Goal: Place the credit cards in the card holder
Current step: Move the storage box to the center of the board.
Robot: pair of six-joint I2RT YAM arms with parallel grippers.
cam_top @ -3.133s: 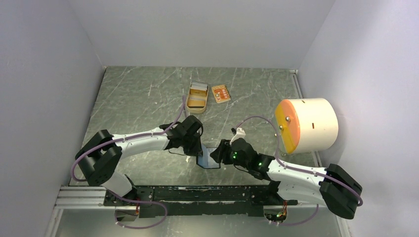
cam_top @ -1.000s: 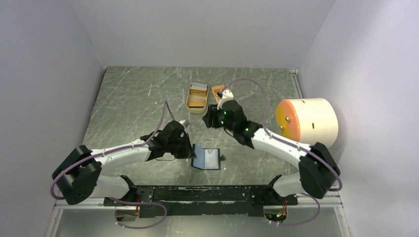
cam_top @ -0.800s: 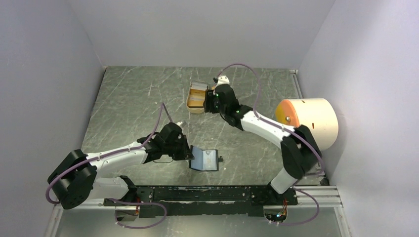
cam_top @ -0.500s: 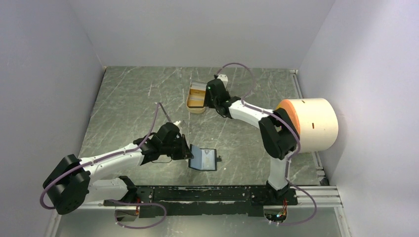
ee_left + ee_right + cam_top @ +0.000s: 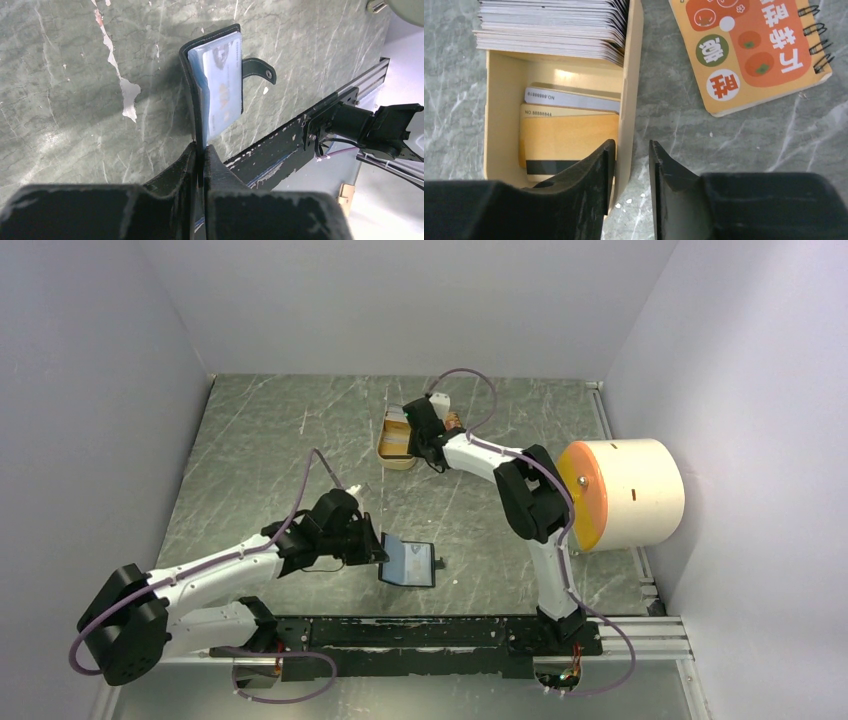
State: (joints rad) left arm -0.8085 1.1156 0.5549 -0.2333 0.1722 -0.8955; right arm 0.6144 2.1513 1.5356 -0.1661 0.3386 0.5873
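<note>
Grey-green marbled table [image 5: 260,440]. A big cream cylinder [image 5: 630,490] with an orange face lies at its right edge.

Left gripper [image 5: 201,150] is near the front of the table, fingers pressed together on one black flap of the card holder [image 5: 220,90] - a firm pinch at the edge. The holder is open with its blue lining showing, snap tab sticking out on the far side from the gripper. A pale printed card sits in its pocket.

Right gripper [image 5: 631,150] is at the far middle of the table, jaws partly apart and straddling the right wall of the tan tin [image 5: 629,75] - one finger inside, one outside, not clamped.

An orange spiral notebook [image 5: 754,50] lies just right of the tin.

Inside the tin: a card stack [image 5: 554,25] at the far end, then a grey-white card [image 5: 574,98] and a tan-orange card [image 5: 569,137] lying flat, overlapping.
</note>
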